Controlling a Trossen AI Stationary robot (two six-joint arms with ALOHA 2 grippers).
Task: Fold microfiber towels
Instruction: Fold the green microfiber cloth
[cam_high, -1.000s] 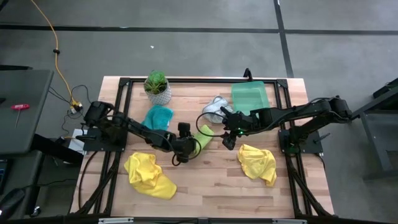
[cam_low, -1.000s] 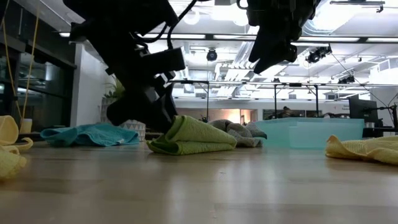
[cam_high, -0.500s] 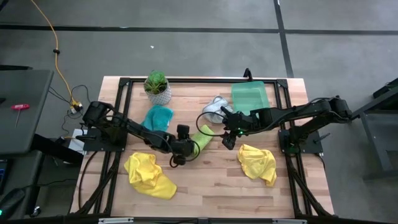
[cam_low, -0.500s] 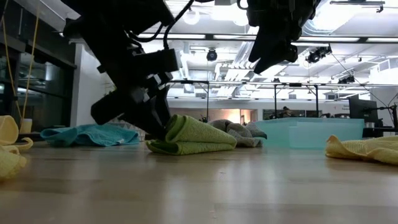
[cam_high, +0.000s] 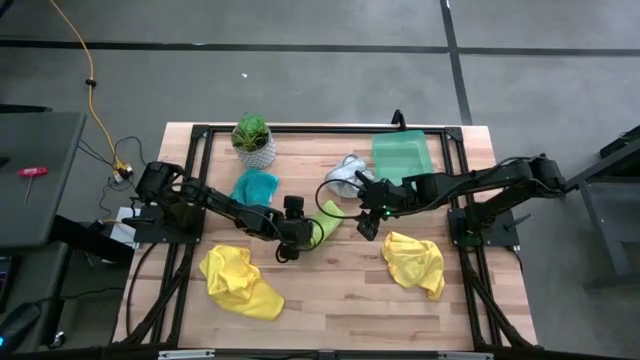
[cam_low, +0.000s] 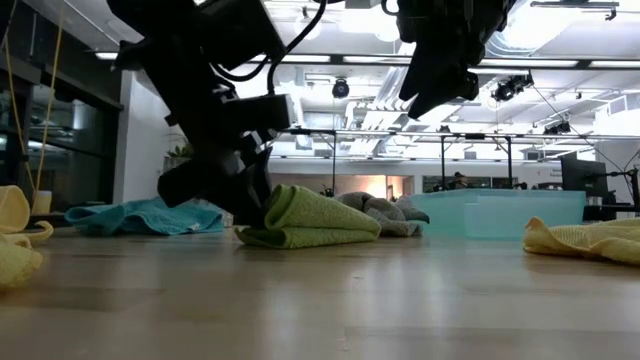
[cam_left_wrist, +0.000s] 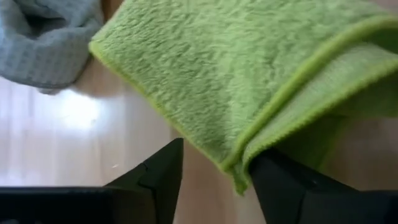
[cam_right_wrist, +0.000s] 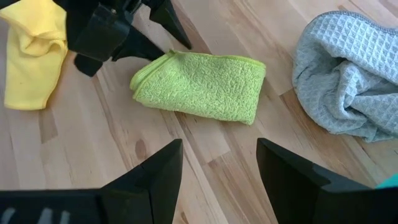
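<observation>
We log the left gripper (cam_high: 291, 232) at mid-frame in the high view, low over the wooden table (cam_high: 330, 290), its two dark fingers (cam_left_wrist: 163, 177) parted with the lime towel's corner between them. Their tips sit at the corner of the folded lime green microfiber towel (cam_left_wrist: 249, 81), just beside the stitched hem; the left wrist view shows the folded edge reaching in between them, so we record it as closing. In the low view this gripper (cam_low: 235, 200) stands against the left end of the lime green towel (cam_low: 310, 222), which lies flat in a doubled fold.

The right gripper (cam_high: 366, 222) hovers right of centre in the high view, lifted off the table, and appears at upper centre in the low view (cam_low: 432, 85). Its fingers (cam_right_wrist: 155, 171) are spread wide and empty, looking down on the lime towel (cam_right_wrist: 205, 87) and the left gripper (cam_right_wrist: 118, 34) beyond it.

Outward from the lime towel (cam_high: 327, 218): the crumpled grey-white waffle-weave towel (cam_high: 345, 175) lies just above and right of it, near but apart. The teal towel (cam_high: 254, 187) sits to the upper left, beside the left arm. One rumpled yellow towel (cam_high: 238, 280) lies at lower left, the other yellow towel (cam_high: 414, 260) at lower right, well apart.

The translucent green plastic tray (cam_high: 402, 155) rests at the upper right of the table, and the small green plant in a white pot (cam_high: 253, 140) at upper left.
</observation>
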